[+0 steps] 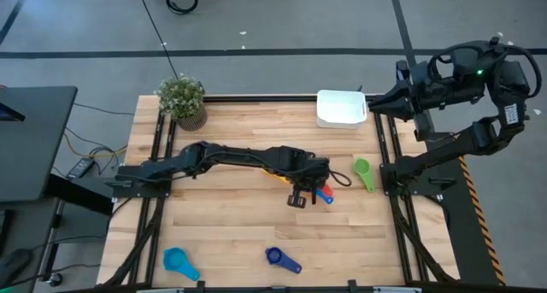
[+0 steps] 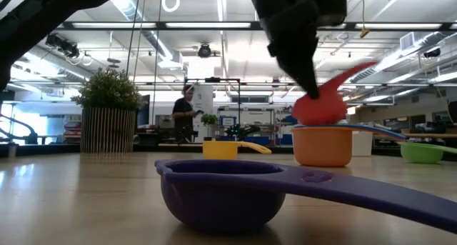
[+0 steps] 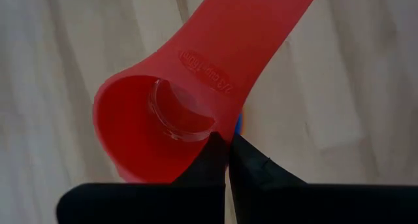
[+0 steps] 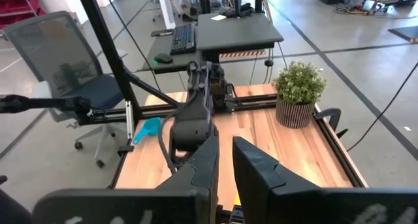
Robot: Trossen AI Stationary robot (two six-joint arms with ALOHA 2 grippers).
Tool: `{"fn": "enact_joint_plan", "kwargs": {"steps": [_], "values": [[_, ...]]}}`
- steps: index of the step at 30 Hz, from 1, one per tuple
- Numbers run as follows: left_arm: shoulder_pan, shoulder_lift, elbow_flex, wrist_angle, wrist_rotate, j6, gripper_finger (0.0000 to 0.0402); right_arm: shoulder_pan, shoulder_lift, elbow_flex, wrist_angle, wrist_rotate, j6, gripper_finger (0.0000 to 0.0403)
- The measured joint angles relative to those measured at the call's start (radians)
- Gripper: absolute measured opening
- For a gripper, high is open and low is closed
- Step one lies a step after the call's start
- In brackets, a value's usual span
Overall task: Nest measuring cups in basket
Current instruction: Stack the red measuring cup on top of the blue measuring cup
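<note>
Measuring cups are unfinished: the white plastic basket point(image 1: 341, 108), upper right, seems empty; left gripper point(image 1: 298, 196), mid-frame, pinches the red plastic cup point(image 3: 163, 119); right gripper's point(image 4: 224, 160) grip unclear.

Red cup point(image 3: 163, 113) centre frame; purple cup point(image 2: 221, 195) low foreground; orange cup point(image 2: 323, 145) right; green cup point(image 1: 363, 169) right; white basket point(image 1: 340, 109) top; pale striped wood table point(image 1: 231, 233).

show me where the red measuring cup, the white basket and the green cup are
red measuring cup point(image 3: 153, 123): left wrist view, inside of its bowl.
white basket point(image 1: 341, 108): high view, its floor.
green cup point(image 1: 362, 167): high view, its bowl.
</note>
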Motion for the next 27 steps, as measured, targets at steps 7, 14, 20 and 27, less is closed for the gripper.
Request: {"fn": "enact_joint_plan", "kwargs": {"steps": [7, 14, 20, 27], "values": [[-0.001, 0.041, 0.004, -0.066, -0.005, -0.018, 0.0005, 0.0, -0.016, 0.0, 0.023, 0.0, 0.0, 0.0052], [0.0, 0.041, 0.01, -0.128, -0.057, -0.057, 0.0005, 0.0, -0.024, 0.0, 0.043, -0.006, -0.004, 0.0052], [0.004, 0.042, 0.013, -0.194, -0.057, -0.074, 0.0023, 0.0, -0.023, 0.0, 0.041, -0.007, -0.018, 0.0052], [0.003, 0.032, 0.012, -0.196, -0.054, -0.142, 0.0073, 0.0, -0.023, 0.0, 0.039, -0.007, -0.037, 0.0052]]}}
